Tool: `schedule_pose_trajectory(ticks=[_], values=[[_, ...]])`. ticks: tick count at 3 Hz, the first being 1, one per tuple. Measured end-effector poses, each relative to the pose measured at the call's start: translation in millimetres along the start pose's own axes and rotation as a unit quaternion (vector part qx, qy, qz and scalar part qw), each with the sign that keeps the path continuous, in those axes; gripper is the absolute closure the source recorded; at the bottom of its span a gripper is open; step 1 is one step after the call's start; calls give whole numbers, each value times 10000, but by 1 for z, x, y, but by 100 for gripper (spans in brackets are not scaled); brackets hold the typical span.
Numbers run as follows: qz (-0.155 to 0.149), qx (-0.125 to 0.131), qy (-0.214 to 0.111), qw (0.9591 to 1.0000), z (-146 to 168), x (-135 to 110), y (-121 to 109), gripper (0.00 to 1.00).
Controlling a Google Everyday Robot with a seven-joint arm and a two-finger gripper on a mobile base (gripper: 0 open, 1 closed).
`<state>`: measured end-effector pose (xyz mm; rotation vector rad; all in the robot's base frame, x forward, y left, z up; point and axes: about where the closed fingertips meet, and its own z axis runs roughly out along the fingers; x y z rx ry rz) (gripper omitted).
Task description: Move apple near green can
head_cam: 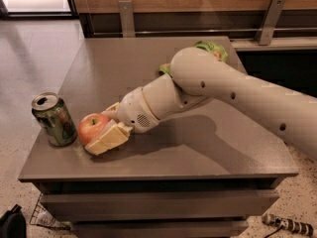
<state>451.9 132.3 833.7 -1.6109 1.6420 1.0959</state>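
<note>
Apple (92,127): red-orange with a yellowish patch, stem dimple facing up. It sits at the front-left part of the grey table (99,68), just beside the green can (53,119), on the can's right. Narrow gap between them; cannot tell whether they touch low down.

Green can: upright near the table's left edge, silver top with its opening visible, pale markings on the side.

Gripper (100,129): at the apple's right side, low over the table surface. One pale finger (109,139) lies along the apple's lower front, the other is behind its upper right. Apple loose between them. Cannot tell whether the apple's underside bears on the table.

Arm (237,90): white, enters from the right edge and slopes down to the left across the table; wrist housing (148,108) casts a shadow on the surface to its right.

Behind the elbow, a green bag (214,49) is partly hidden at the table's far side.
</note>
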Motion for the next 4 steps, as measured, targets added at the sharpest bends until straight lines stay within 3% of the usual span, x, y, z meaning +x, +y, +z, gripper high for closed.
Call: schedule_pose_trajectory(ticks=[3,4], values=[[-36,-45,22,10000,4,-3,4,0],[-37,-46,22,10000,4,-3,4,0]])
